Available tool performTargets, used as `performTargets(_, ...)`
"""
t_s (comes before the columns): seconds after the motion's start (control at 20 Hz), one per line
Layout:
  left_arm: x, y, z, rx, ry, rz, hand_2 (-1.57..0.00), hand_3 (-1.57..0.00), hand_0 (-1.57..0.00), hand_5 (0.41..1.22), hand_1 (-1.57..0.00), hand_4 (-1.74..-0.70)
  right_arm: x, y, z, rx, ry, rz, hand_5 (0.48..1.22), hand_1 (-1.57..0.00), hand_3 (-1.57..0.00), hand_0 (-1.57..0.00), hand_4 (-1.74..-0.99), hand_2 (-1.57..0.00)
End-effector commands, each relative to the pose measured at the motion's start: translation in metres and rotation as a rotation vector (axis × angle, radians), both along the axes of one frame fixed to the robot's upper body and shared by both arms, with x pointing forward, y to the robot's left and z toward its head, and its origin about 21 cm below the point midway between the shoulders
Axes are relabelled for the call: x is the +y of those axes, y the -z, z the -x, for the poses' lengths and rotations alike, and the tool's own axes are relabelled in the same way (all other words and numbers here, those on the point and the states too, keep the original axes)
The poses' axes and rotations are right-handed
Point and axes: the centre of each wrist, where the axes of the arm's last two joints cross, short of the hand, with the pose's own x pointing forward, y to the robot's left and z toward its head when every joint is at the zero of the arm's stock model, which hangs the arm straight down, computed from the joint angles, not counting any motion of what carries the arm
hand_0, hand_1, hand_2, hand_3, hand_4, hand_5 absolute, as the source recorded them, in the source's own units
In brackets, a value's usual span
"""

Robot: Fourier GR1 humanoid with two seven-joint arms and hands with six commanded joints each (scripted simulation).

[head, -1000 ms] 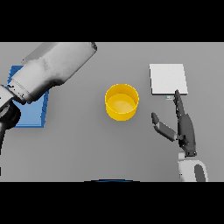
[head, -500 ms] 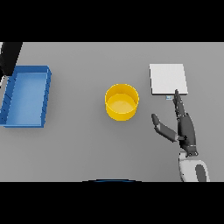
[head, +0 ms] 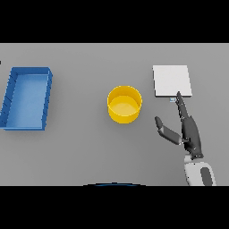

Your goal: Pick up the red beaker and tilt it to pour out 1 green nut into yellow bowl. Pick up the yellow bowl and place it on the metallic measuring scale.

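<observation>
You can see that the left arm has gone from view since a second ago, uncovering the blue rectangular tray at the left, while your right hand stays right of the round yellow bowl mid-bench, fingers straight and spread, tips at the near edge of the flat metallic measuring scale.

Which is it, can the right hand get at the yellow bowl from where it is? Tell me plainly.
Probably yes. The right hand lies open just to the right of the yellow bowl, and only bare table lies between them. The scale sits beyond its fingertips, out of the way.
</observation>
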Motion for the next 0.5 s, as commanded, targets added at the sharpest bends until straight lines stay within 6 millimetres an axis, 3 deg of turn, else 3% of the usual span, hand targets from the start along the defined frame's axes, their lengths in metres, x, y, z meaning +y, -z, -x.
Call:
performTargets(0.0, 0.002, 0.012, 0.008, 0.007, -0.026, 0.025, -1.57, -1.46, -1.57, 1.221, -1.57, -1.74, 0.001, -0.002, 0.0, 0.002, -0.003, 0.004, 0.641, 0.0, 0.0, 0.0, -1.212, 0.0)
performTargets(0.25, 0.006, 0.06, 0.054, 0.035, -0.116, 0.124, -1.57, -1.45, -1.57, 1.221, -1.57, -1.74, 0.002, -0.004, -0.001, 0.015, -0.004, 0.015, 0.664, 0.0, 0.0, 0.0, -1.215, 0.0)
performTargets(0.45, 0.006, 0.09, 0.076, 0.074, -0.169, 0.174, -1.57, -1.49, -1.57, 1.221, -1.57, -1.74, 0.0, -0.001, 0.0, 0.006, -0.006, 0.012, 0.664, 0.0, 0.0, 0.0, -1.216, 0.0)
